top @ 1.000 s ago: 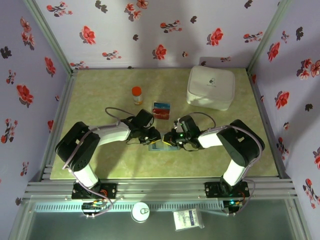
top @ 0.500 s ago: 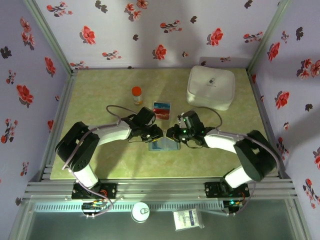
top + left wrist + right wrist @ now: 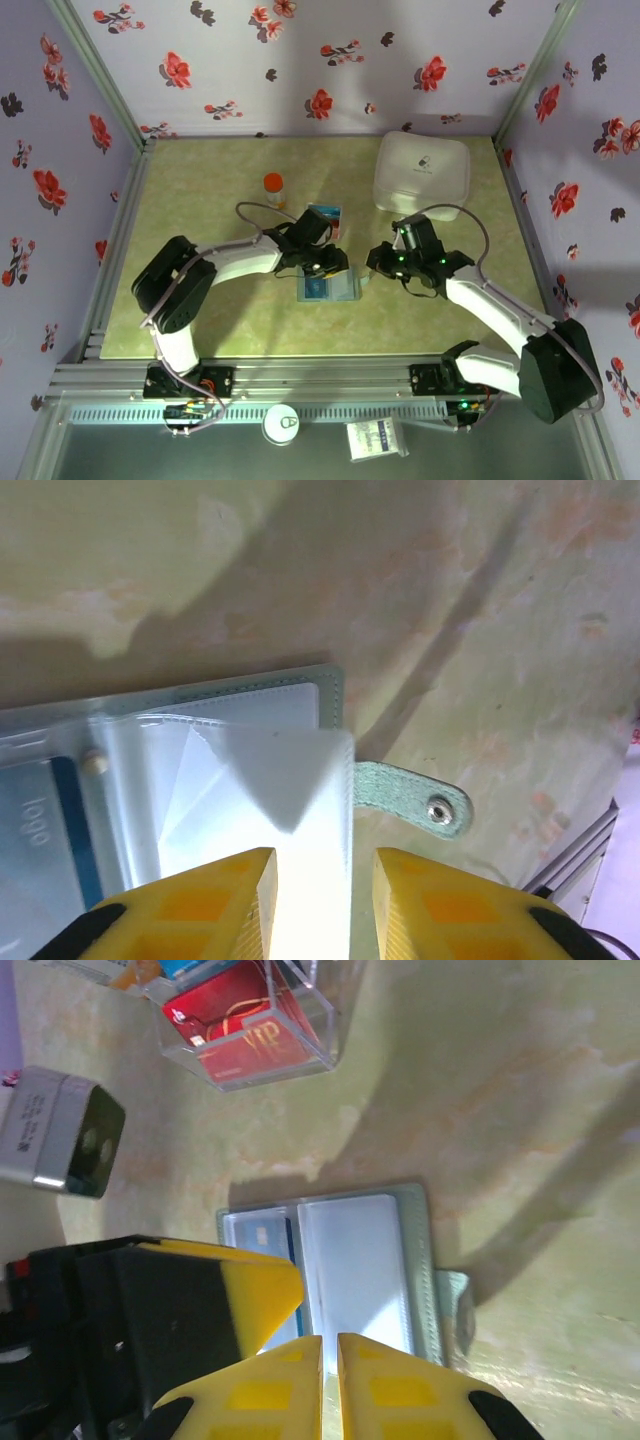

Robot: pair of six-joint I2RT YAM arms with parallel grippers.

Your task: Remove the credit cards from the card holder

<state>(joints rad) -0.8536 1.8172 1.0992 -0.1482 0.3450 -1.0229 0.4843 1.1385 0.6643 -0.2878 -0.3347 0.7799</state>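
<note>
On your left, a small orange-capped bottle stands on the green marbled tabletop. Your left gripper hangs over the grey-blue fold-out card holder, which lies open and flat mid-table. Its jaws are apart and a clear plastic sleeve page rises into the gap – you cannot tell whether either finger touches it. A blue credit card sits in a pocket. Just beyond the holder, a clear plastic tray holds a red card. Your right gripper hovers by the holder's right side, fingers together on nothing – farther right stands a big white rounded case
</note>
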